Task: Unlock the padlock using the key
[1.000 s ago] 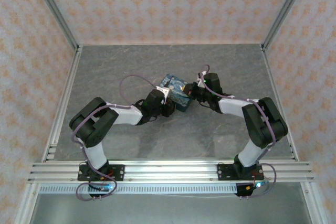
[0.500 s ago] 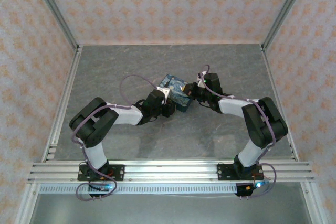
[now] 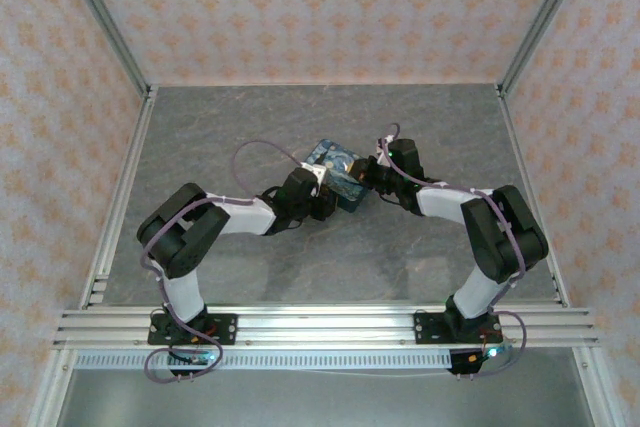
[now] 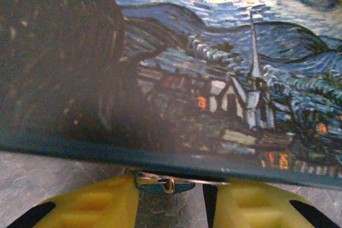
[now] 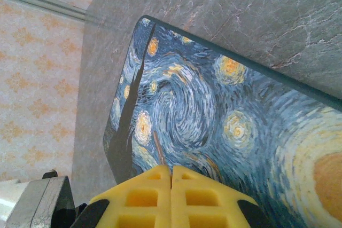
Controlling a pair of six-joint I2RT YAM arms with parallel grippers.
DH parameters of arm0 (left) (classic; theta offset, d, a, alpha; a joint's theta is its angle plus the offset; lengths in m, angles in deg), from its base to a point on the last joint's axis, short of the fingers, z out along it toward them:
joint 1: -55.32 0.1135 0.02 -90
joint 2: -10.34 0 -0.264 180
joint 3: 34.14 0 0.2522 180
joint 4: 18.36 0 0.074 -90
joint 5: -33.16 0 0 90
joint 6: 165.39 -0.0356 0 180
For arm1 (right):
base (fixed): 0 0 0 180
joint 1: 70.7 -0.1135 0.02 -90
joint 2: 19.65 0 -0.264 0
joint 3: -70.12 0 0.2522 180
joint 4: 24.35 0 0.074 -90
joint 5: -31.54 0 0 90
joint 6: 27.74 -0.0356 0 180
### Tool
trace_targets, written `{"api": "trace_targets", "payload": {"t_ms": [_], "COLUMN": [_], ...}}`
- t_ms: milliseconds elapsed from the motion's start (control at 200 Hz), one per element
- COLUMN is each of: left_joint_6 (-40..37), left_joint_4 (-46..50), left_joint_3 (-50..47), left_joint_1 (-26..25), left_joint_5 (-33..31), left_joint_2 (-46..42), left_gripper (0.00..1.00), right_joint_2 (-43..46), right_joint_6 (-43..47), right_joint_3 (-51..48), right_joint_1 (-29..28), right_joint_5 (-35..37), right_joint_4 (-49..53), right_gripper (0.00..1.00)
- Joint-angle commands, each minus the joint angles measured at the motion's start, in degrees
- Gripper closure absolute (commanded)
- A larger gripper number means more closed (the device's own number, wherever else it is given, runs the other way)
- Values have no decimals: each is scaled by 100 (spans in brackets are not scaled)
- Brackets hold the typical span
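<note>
Your table [image 3: 250, 137] carries one big thing, the painted tin [image 3: 335, 169], lying mid-table with a gripper at either side. Your left gripper [image 4: 171, 206] sits at the tin's front edge with its fingers apart, pinching nothing, and the tin's little clasp [image 4: 160, 183] lies in the gap between them. Your right gripper [image 5: 171, 196] is squeezed fully closed over the lid. A thin sliver [image 5: 159, 152] rises just ahead of its seam. It may be the key, but I can't say for sure. I can't pick out the padlock; expect it by that clasp. Both should be light, hard and slick. Take the padlock by its body, leaving shackle and keyhole free, and pinch the key flat by its head so it won't twist.
</note>
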Motion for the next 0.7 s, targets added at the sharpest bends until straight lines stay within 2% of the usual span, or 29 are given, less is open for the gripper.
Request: {"api": "trace_targets", "payload": {"t_ms": [0,345,696], "left_joint_6": [175,668,976], "left_joint_4": [-218,-692,-828], "left_joint_3": [140,53,10], "left_joint_1": [-61,-129,-223], "left_joint_5": [129,422,315], "left_joint_2": [70,-19,-63], "left_gripper": [62,63,62], "right_joint_2": [-64,-69,-25], "right_joint_6": [81,73,64], "right_joint_3": [39,43,25], "right_joint_1": [-57,-59,-60], "right_joint_5": [-16,-25,-34], "right_joint_4": [441,433,424], "right_gripper": [100,100,100]}}
